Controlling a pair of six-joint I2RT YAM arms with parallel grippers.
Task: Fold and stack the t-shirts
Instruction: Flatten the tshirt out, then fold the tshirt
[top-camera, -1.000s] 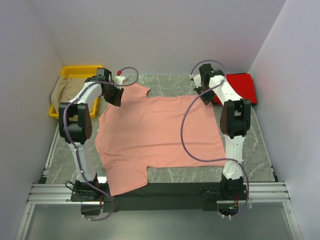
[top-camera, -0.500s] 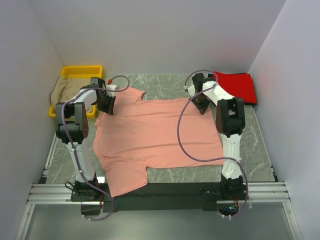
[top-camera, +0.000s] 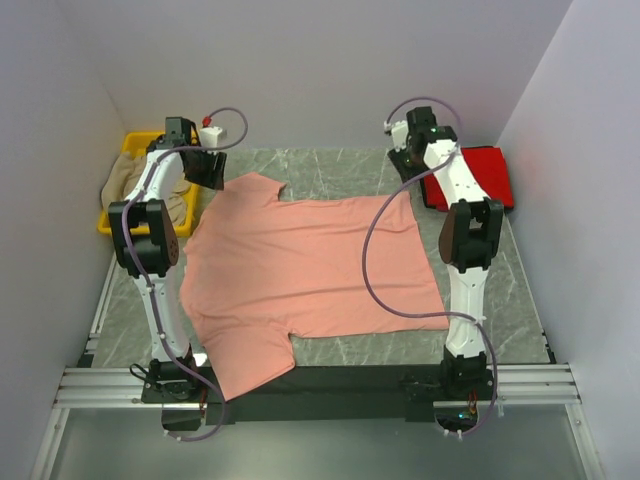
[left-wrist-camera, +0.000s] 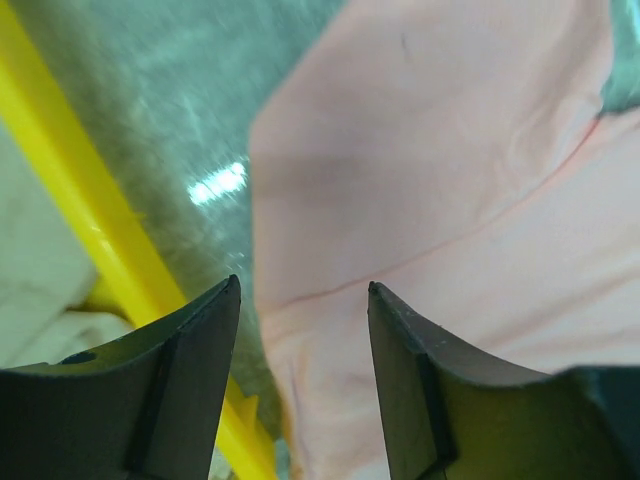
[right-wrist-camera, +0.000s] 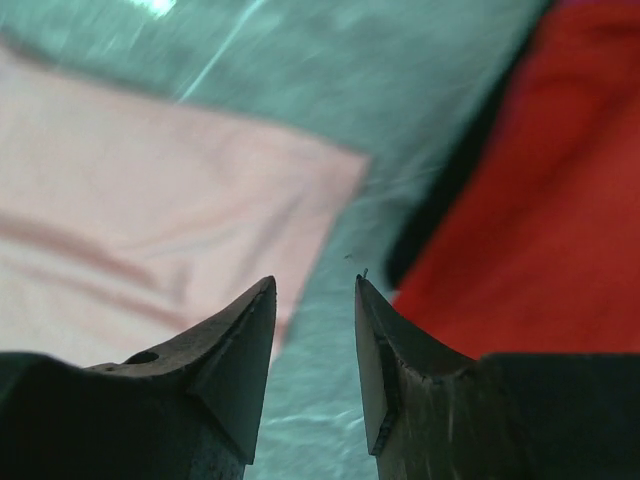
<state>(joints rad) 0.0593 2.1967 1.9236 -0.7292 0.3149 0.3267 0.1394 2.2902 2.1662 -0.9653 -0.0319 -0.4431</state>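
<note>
The salmon-pink t-shirt (top-camera: 310, 265) lies spread flat on the marble table, sleeves to the far left and near left. My left gripper (top-camera: 207, 168) hovers open over its far-left sleeve (left-wrist-camera: 430, 170), nothing between the fingers. My right gripper (top-camera: 409, 159) hangs open just past the shirt's far-right corner (right-wrist-camera: 170, 200), over bare table. The bright red t-shirt (top-camera: 476, 175) lies folded at the back right, and it also shows in the right wrist view (right-wrist-camera: 545, 200). The beige-tan t-shirt (top-camera: 124, 180) sits bunched in the bin.
A yellow plastic bin (top-camera: 150, 138) stands at the back left, its rim (left-wrist-camera: 85, 210) close beside my left fingers. White walls close in the table on three sides. A metal rail (top-camera: 320, 385) runs along the near edge by the arm bases.
Both grippers have opened and let go of the pink shirt's far edge, then drawn back toward the far wall. The shirt has settled flat, shifted slightly left.
</note>
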